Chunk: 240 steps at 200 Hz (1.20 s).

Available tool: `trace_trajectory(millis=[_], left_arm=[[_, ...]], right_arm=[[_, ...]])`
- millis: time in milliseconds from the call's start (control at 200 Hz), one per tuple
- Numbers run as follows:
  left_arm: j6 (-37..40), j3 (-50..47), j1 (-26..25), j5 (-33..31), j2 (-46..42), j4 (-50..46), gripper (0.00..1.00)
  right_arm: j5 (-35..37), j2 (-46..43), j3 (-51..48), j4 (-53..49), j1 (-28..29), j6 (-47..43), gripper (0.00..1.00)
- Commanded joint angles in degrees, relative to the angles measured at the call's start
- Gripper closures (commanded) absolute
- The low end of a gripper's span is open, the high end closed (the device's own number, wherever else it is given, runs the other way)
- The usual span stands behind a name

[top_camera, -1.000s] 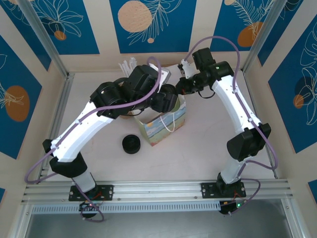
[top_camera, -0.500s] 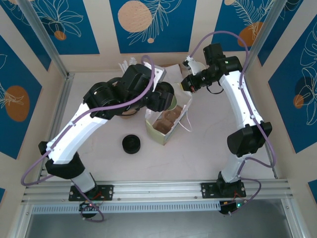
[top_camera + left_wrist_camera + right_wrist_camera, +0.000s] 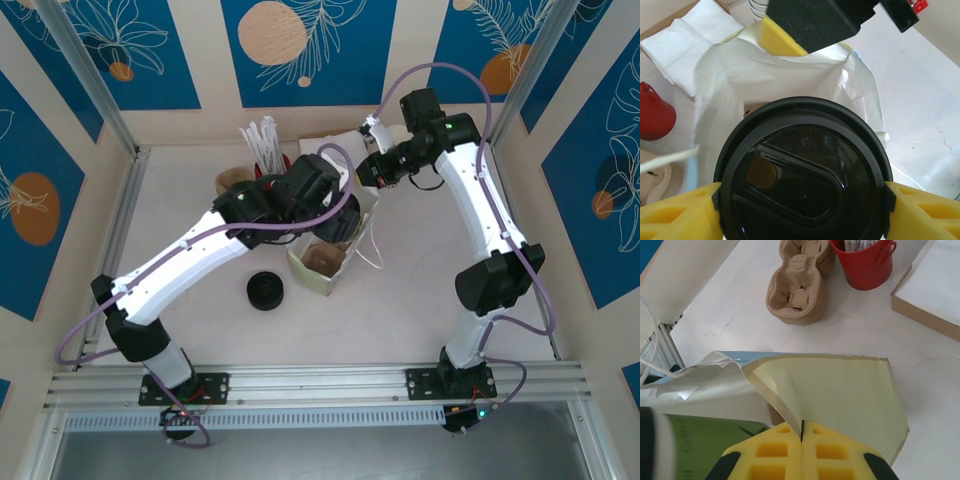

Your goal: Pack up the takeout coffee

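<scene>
Tabletop (image 3: pixel 400 300) at the left bears a low, flat black plastic disc (image 3: pixel 266 291). Next, the left gripper (image 3: pixel 802 210) clamps the small paper coffee cup with a round black plastic lid (image 3: pixel 802 165), its yellow fingers (image 3: pixel 675 215) pressed against opposite sides of the lid, at the open mouth of the pale paper bag (image 3: pixel 322 272). To the right, the right gripper (image 3: pixel 801 432), pads pressed together, pinches the bag's rim.
</scene>
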Motion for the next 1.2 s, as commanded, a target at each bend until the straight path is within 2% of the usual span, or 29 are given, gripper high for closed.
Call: trace_trajectory(millis=[0, 360, 515, 680, 1195], left_arm=[[2.9, -3.2, 0.8, -0.8, -1.6, 5.8, 0.26], [1.0, -14.5, 1.4, -2.3, -5.6, 14.8, 0.28], [-0.9, -15.9, 1.4, -2.6, -6.2, 14.5, 0.28], [-1.9, -13.0, 1.4, -2.0, -4.8, 10.7, 0.28], [-0.4, -21.1, 1.2, -1.9, -5.8, 11.7, 0.28]], right_arm=[[-1.9, -0.4, 0.6, 0.6, 1.2, 1.8, 0.98], [-0.9, -0.1, 1.8, 1.5, 3.0, 6.3, 0.99], [1.5, -2.1, -1.8, 4.6, 5.5, 9.5, 0.99], [0.5, -3.0, -1.9, 5.1, 5.9, 9.7, 0.99], [-0.6, -3.0, -3.4, 5.8, 7.2, 11.6, 0.99]])
